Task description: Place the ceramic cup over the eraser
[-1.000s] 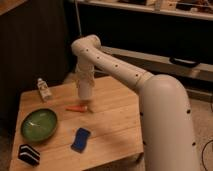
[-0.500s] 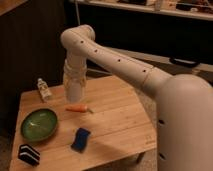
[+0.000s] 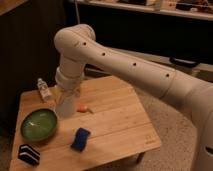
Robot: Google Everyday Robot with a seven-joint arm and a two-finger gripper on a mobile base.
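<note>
White ceramic cup [image 3: 64, 109] at the pincer [image 3: 65, 100] — beside green bowl [image 3: 39, 124].

The table [image 3: 120, 120] bears bowl [image 3: 39, 124], eraser [image 3: 29, 154], blue pad [image 3: 80, 139], bottle [image 3: 44, 90], orange piece [image 3: 83, 108] — gripper [image 3: 65, 102] raised beside the bowl.

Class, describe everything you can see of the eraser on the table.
The eraser is a small black block with white stripes along its side, lying flat at the near left corner of the wooden table, just in front of the green bowl, touching nothing else. The gripper hangs just right of the bowl.
</note>
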